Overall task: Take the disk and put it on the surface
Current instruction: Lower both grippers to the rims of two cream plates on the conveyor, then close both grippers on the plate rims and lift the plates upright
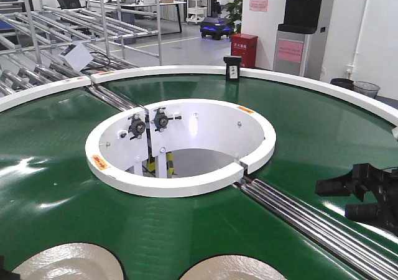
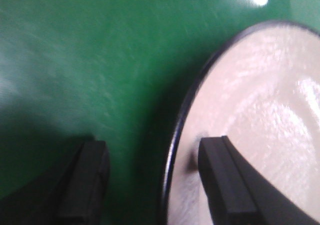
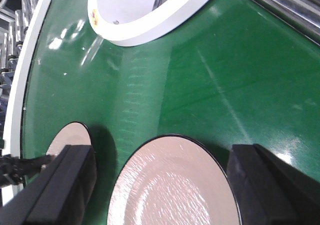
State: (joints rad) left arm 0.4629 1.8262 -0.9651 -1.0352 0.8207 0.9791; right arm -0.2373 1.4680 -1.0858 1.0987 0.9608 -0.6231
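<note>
The grab is judged to be in hand but not yet made. On the near side of the white ring (image 1: 180, 186), a cream disk (image 2: 260, 100) is straddled at its dark rim by the left gripper (image 2: 152, 145). Its jaws are spread, with one finger over the plate and one over the green belt (image 2: 75, 60). A closing pinch on that rim is called for next. Beside it, a second disk (image 3: 175, 185) is framed by the right gripper (image 3: 160, 152), which is likewise spread wide. Both disks lie flat, face up; being round, they have no long axis. The steel bars are seen.

Blocky, matte black fingers (image 2: 225, 180) with squared tips.
</note>
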